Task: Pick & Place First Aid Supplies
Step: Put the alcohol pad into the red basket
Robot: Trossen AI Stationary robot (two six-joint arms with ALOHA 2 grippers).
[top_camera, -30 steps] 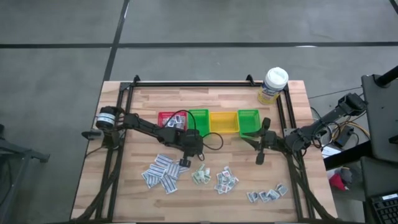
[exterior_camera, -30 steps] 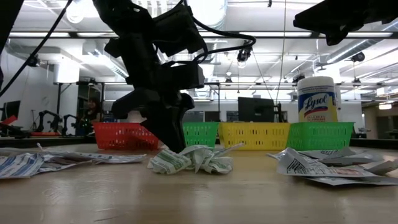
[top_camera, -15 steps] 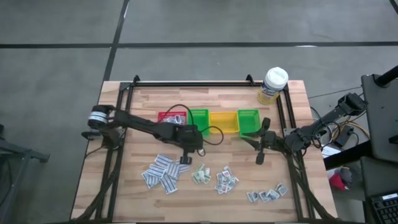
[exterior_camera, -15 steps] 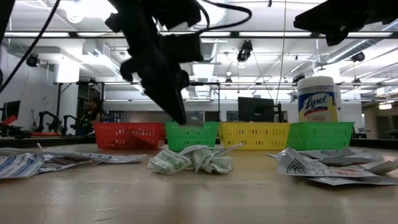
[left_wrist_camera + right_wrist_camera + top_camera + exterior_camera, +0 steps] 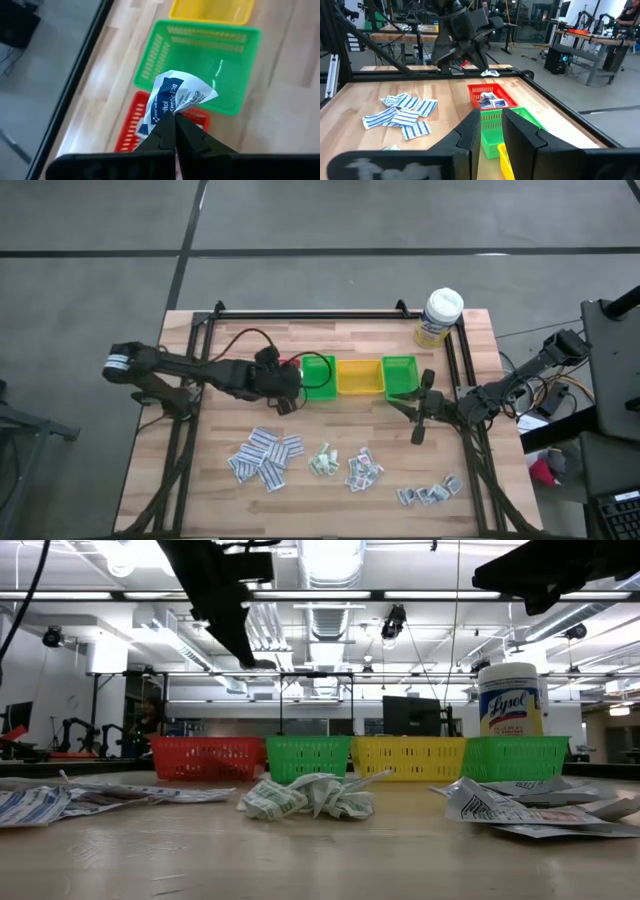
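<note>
My left gripper [image 5: 287,384] hangs over the red bin [image 5: 490,94], shut on a white packet with blue print [image 5: 176,96]. The red bin holds a few packets and is mostly hidden under the arm in the high view. Beside it stand a green bin [image 5: 320,376], a yellow bin [image 5: 359,377] and a second green bin [image 5: 399,375]. Loose first aid supplies lie flat on the table's near half: blue-striped packets [image 5: 265,457], green-printed ones [image 5: 323,461] and more heaps [image 5: 363,470] [image 5: 430,492]. My right gripper [image 5: 412,418] waits at the right, open, with nothing between its fingers. My left gripper pinches the packet's lower edge [image 5: 167,114] between its two fingertips [image 5: 162,134]. The fingers slant down from the table's left side. The packet sticks out beyond the fingertips, bent and crumpled, lifted clear above the red bin and the edge of the green bin.
A white-capped bottle with a yellow label [image 5: 440,317] stands at the far right corner. A dark frame rail [image 5: 310,313] runs along the far edge and down both sides of the wooden table. Bare wood lies between the bins and the packet heaps.
My left gripper has risen from the packet heaps and gone toward the far edge, to above the red bin, rolling its wrist as it went. It has stayed shut, and the packet has come up with it, clear of the table.
</note>
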